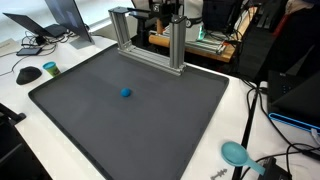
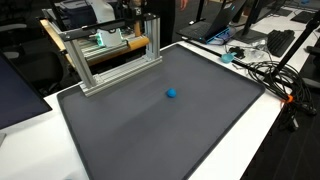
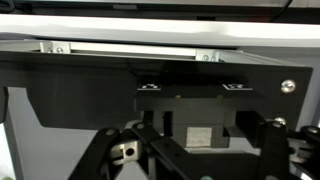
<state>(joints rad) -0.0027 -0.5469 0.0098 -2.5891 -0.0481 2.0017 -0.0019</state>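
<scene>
gripper (image 3: 190, 165): showing at the top edge of both exterior views and, in the wrist view, coming in from the lower edge; its dark links are standing wide apart, left and right, so the jaws are reading as open; the tips are running out of the picture and nothing is showing in their hold.
frame (image 1: 178, 45): aluminium, standing upright on the far edge of the mat in both exterior views (image 2: 153, 38); it is the nearest thing to the gripper, and in the wrist view its pale rail (image 3: 130, 47) is running across the top.
panel (image 3: 80, 90): black, filling the middle of the wrist view below the rail, facing the gripper.
grey block (image 3: 205, 135): sitting low between the gripper links in the wrist view; what it is, I cannot tell.
ball (image 1: 125, 93): small and blue, lying alone near the middle of the mat in both exterior views (image 2: 172, 94), well apart from the frame.
mat (image 1: 100, 130): dark grey, lying flat and covering most of the table (image 2: 200, 130).
table (image 1: 30, 150): white, showing as a border around the mat (image 2: 270, 140).
teal thing (image 1: 235, 152): lying on the table just off a mat corner, beside cables (image 1: 285, 150).
laptop (image 1: 62, 15): sitting open on the table beyond the mat.
</scene>
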